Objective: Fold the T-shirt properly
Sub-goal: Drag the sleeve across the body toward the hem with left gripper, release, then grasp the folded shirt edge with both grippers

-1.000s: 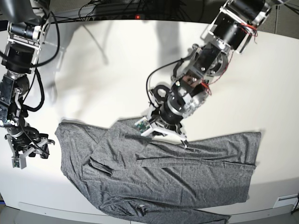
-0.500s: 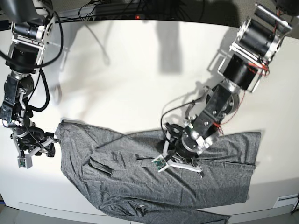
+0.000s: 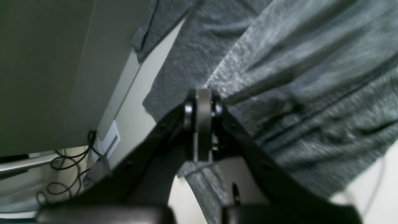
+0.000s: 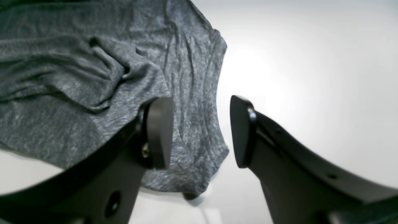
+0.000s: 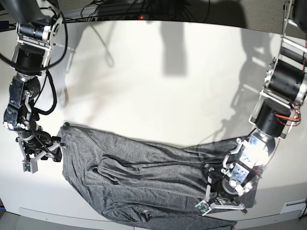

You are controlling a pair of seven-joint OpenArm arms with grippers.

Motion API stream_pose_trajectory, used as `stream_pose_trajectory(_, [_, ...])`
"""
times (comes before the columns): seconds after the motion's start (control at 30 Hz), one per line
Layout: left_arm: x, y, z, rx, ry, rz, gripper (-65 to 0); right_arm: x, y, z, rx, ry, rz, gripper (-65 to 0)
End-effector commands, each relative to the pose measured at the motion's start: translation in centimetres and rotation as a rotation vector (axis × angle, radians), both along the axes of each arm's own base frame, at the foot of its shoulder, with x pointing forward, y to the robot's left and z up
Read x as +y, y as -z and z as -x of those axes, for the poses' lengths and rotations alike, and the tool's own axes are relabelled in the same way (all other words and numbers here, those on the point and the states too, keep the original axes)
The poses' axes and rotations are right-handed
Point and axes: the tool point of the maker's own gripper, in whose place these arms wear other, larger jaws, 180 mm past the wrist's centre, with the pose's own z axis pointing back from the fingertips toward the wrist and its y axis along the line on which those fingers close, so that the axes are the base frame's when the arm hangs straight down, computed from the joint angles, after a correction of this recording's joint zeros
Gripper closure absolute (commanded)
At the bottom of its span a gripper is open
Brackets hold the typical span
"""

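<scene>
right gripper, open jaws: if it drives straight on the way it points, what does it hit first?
Probably the T-shirt: the open right gripper has the shirt's edge between its fingertips, one finger over fabric, the other over bare table. Depth is unclear.

White tabletop [image 5: 158, 72], smooth and matte, crossed by soft shadows. Black cables [image 5: 120, 8] bunched beyond far edge, beside small red light [image 5: 140, 17]. More looped cables [image 3: 67, 161] hanging under tabletop edge.
</scene>
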Motion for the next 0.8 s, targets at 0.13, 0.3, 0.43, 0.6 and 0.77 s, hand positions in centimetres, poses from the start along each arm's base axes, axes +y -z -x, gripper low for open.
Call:
stream_pose_trajectory(0.13, [1.6,-2.0,-1.3,-0.062,-0.007,0.052,0.0,-0.5,-2.6,-1.2,-0.074,0.0,0.01,-29.9])
stream_pose_trajectory(0.3, [1.9,0.1,-1.2,-0.071,0.033,0.106,0.0,-0.5,-2.4,-1.1,-0.061,0.0,0.011,-29.9])
stream_pose_trajectory(0.43, [2.6,1.3,-0.9,-0.077,0.043,0.132,0.0,-0.5,-2.3,-1.0,-0.053,0.0,0.011,-29.9])
stream_pose_trajectory(0.6, [3.0,-0.3,-1.6,-0.237,0.076,0.178,0.0,-0.3,-2.2,-1.0,-0.05,-0.002,0.006,-29.9])
stream_pose_trajectory(0.77, [2.8,0.1,-1.4,-0.252,0.1,0.202,0.0,1.2,-1.1,-0.9,-0.017,-0.015,-0.022,-29.9])
